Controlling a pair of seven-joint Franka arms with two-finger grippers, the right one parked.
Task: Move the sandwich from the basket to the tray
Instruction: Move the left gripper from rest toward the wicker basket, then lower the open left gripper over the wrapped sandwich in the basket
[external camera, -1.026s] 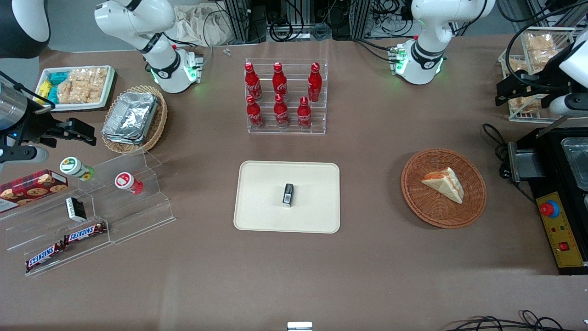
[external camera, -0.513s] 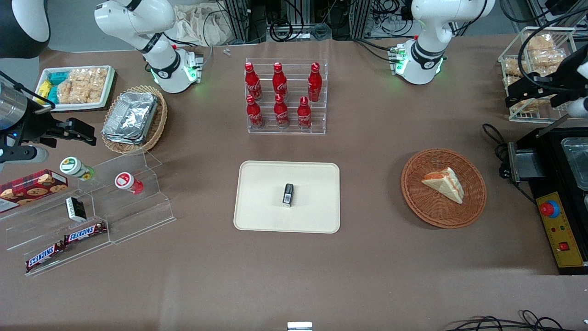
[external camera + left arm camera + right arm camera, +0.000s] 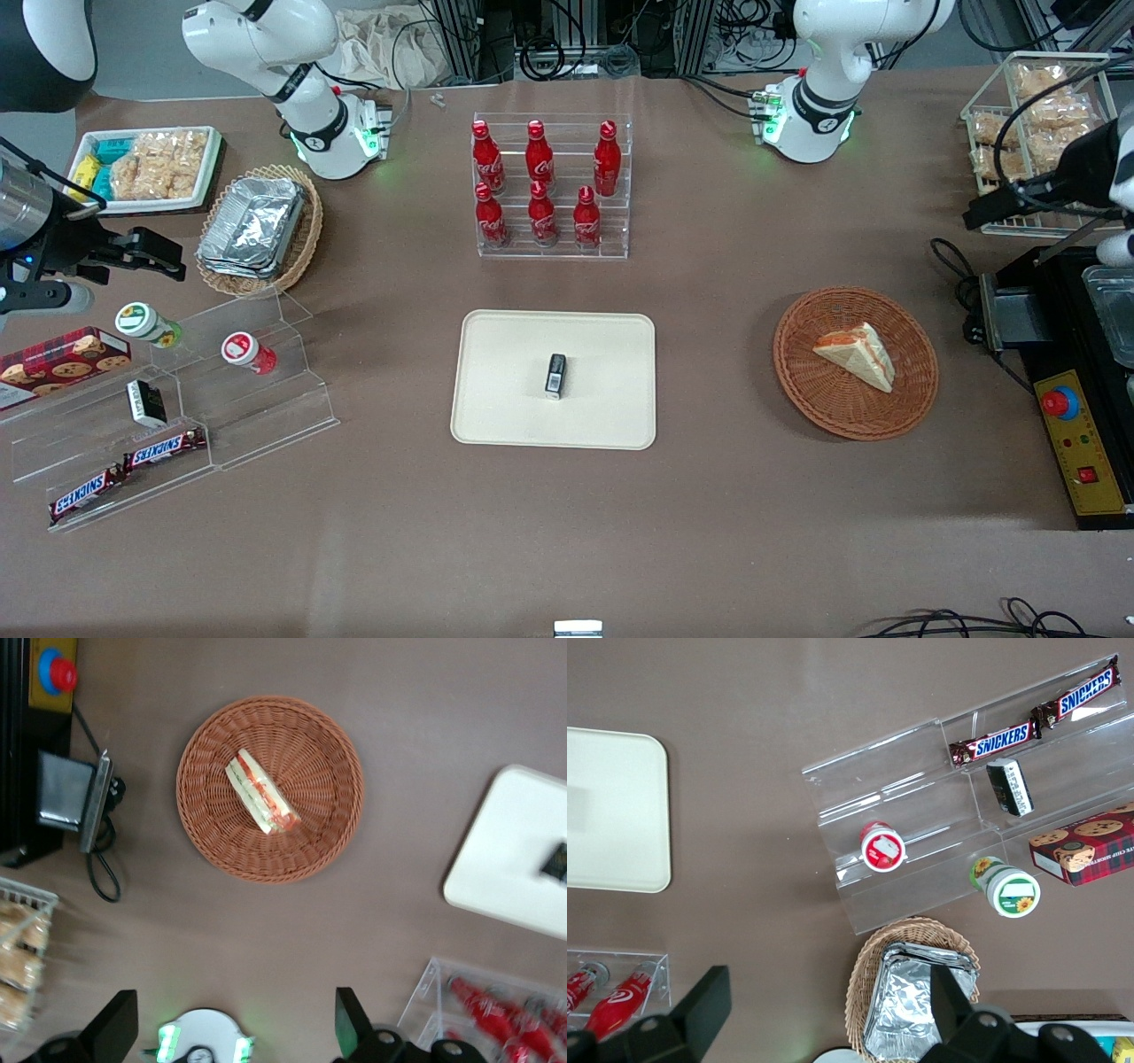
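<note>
The sandwich (image 3: 855,354) lies in the round reddish-brown basket (image 3: 797,372), filling stripe up; it also shows in the left wrist view (image 3: 261,793) in the middle of the basket (image 3: 319,842). The cream tray (image 3: 505,399) bears a small black object (image 3: 555,375) and lies beside the basket, toward the parked arm's end; its corner shows in the left wrist view (image 3: 505,868). My left gripper (image 3: 992,211) hangs high, farther from the front camera than the basket, by the wire snack rack. Its fingers (image 3: 115,1028) stand wide apart and hold nothing.
A clear rack of red bottles (image 3: 549,186) stands farther from the front camera than the tray. A wire rack of snacks (image 3: 1036,106), a black appliance (image 3: 1090,301) and a yellow panel with a red button (image 3: 1059,403) lie at the working arm's end.
My left gripper has stayed near the table's edge at the working arm's end. The sandwich, basket and tray have not moved.
</note>
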